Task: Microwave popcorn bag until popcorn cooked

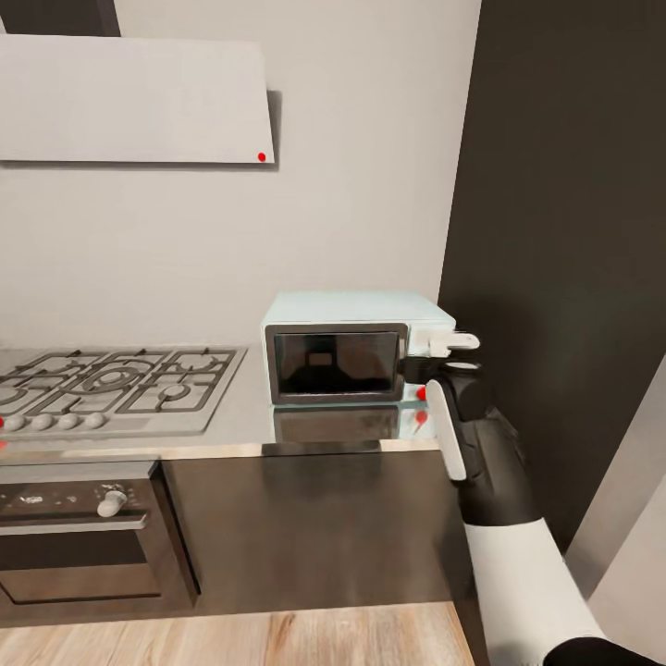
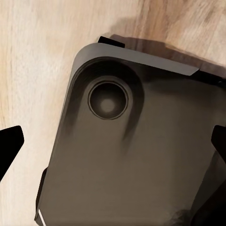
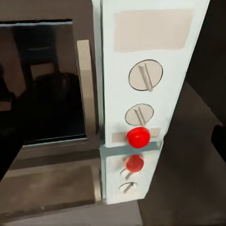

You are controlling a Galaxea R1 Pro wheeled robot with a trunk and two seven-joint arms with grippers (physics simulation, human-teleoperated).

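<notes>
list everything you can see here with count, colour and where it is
microwave: 1, pale mint-blue with dark glass door shut, on the countertop by the dark wall panel
microwave knobs: 2, pale, on its side panel
red button: 1, below the knobs
countertop: 1, glossy grey, over dark cabinets
gas hob: 1, steel, left of the microwave
built-in oven: 1, steel and dark glass, under the hob
range hood: 1, flat grey, above the hob
floor: light wood
right gripper: 1, black and white, at the microwave's side panel
robot base: dark grey, over the floor
</notes>
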